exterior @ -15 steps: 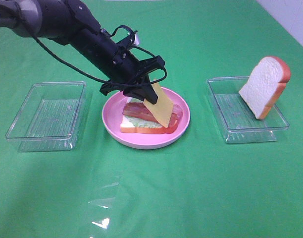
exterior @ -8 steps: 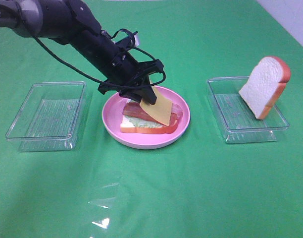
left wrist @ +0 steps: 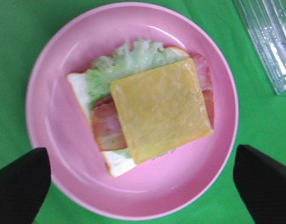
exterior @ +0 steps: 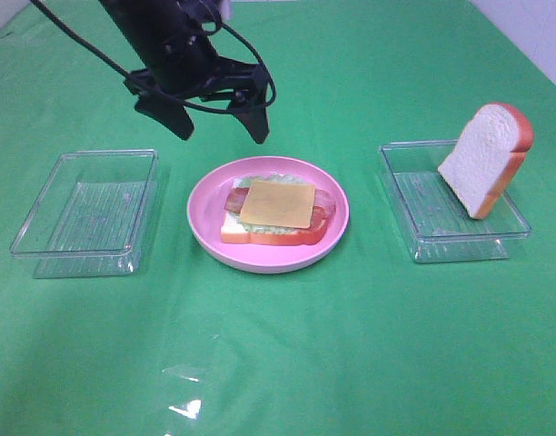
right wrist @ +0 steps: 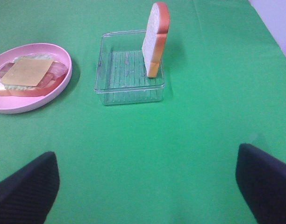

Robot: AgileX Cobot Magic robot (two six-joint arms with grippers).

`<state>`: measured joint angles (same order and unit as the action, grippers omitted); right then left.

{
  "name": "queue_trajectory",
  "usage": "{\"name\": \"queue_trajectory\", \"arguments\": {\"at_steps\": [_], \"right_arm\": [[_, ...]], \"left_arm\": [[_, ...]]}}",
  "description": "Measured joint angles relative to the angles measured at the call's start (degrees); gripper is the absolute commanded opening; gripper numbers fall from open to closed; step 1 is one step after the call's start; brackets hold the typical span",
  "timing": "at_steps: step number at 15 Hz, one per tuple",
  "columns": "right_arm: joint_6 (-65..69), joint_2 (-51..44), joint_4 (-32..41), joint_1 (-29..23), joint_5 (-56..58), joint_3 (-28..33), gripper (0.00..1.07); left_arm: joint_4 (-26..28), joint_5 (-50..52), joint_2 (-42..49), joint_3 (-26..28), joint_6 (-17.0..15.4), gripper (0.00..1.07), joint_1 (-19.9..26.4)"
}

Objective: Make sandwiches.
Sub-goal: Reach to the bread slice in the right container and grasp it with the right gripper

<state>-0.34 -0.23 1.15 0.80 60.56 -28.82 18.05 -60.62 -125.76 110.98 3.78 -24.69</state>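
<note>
On the pink plate [exterior: 205, 238] lies a partly built sandwich [exterior: 276, 222]: a bottom bread slice, lettuce [left wrist: 129, 58], bacon [left wrist: 105, 128] and a yellow cheese square [exterior: 276, 203] flat on top. My left gripper [exterior: 219, 125] hangs open above and behind the plate, holding nothing. In the left wrist view its black fingertips [left wrist: 19, 186] flank the plate [left wrist: 45, 93] and the cheese [left wrist: 159, 107]. A second bread slice [exterior: 487, 156] leans upright in the right clear tray [exterior: 441, 238]. My right gripper [right wrist: 145, 191] is open over bare cloth, well short of that slice [right wrist: 154, 37].
An empty clear tray [exterior: 87, 204] sits left of the plate. Green cloth covers the table. The right wrist view shows the right tray [right wrist: 129, 88] with the plate [right wrist: 49, 100] beside it. A white wall edge shows at the far right corner.
My left gripper opened and let go of the cheese, then rose up and back. The cheese, tilted before, now lies flat on the bacon.
</note>
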Motion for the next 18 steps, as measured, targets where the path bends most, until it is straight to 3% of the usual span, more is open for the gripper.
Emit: {"name": "queue_trajectory", "arguments": {"at_steps": [2,4,6,7,11,15,18], "right_arm": [[0.0,0.0,0.0,0.0,0.0,0.0,0.98],[0.0,0.0,0.0,0.0,0.0,0.0,0.98],[0.0,0.0,0.0,0.0,0.0,0.0,0.98],[0.0,0.0,0.0,0.0,0.0,0.0,0.98],[0.0,0.0,0.0,0.0,0.0,0.0,0.98],[0.0,0.0,0.0,0.0,0.0,0.0,0.98],[0.0,0.0,0.0,0.0,0.0,0.0,0.98]], "left_arm": [[-9.5,-6.8,1.2,4.2,-3.0,1.02,0.7],[-16.3,-8.3,1.6,6.5,-3.8,1.01,3.6],[-18.0,-8.5,1.9,6.8,-3.8,1.0,7.0],[-18.0,-8.6,2.0,6.8,-3.8,1.0,13.1],[-18.0,-8.7,2.0,6.8,-2.5,1.0,22.7],[-17.4,-8.5,6.5,-2.6,-2.3,1.0,23.7],[-17.3,-8.6,16.7,-18.8,-2.3,1.0,23.7]]}}
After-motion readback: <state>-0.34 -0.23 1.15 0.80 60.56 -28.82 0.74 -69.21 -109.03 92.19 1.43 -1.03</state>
